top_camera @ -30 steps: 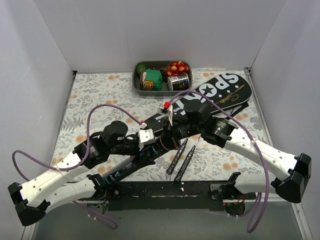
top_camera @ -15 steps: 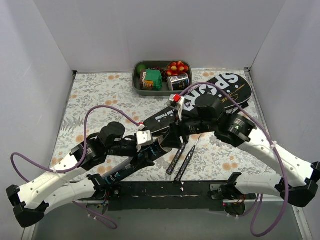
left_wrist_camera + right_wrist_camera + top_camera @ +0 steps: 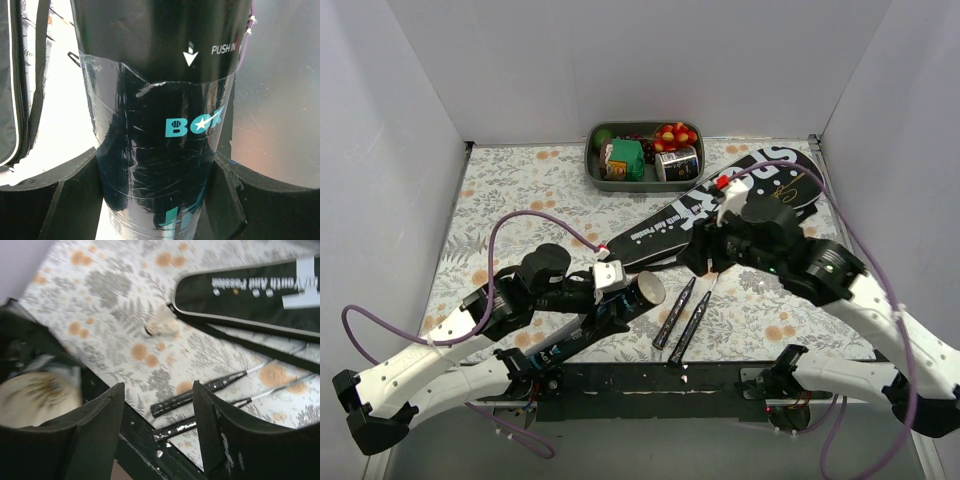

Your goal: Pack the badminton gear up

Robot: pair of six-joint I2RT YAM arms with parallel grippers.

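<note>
My left gripper (image 3: 155,155) is shut on a black tube (image 3: 150,75) with teal lettering; its fingers (image 3: 75,190) press both sides. In the top view the tube (image 3: 565,345) lies slanted near the front edge, and the left gripper (image 3: 620,293) holds it close to its round end. Two racket handles (image 3: 680,300) lie side by side on the cloth, shafts running under the right arm. The black "SPORT" cover (image 3: 765,170) lies behind them. My right gripper (image 3: 705,255) hangs open above the handles (image 3: 200,392), nothing between its fingers (image 3: 212,425). The racket heads are hidden.
A grey tray of toy food (image 3: 642,155) stands at the back centre. A small pale blurred object (image 3: 160,325) lies on the floral cloth by the cover's narrow tip (image 3: 185,295). A black rail (image 3: 650,378) runs along the near edge. White walls enclose three sides.
The right arm has drawn back to the right, away from the tube's end, and its jaws have opened. The left arm has shifted only a little and still holds the tube.
</note>
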